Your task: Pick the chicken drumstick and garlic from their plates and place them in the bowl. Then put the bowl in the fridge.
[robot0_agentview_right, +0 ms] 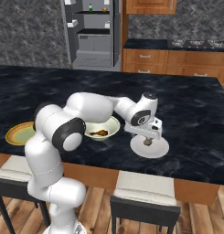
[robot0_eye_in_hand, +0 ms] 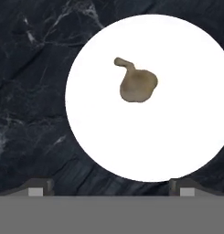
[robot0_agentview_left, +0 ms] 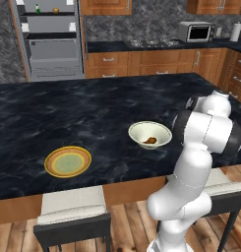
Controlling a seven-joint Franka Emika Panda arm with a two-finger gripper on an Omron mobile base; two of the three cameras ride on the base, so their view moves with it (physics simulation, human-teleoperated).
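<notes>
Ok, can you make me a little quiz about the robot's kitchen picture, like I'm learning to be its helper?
1. True or false: the chicken drumstick already lies inside the bowl.
2. Where is the garlic now? A) in the bowl B) on the white plate C) on the orange-rimmed plate
3. Fill in: the tool hangs above the white plate with its jaws ____.

Key: 1 true; 2 B; 3 open.
</notes>
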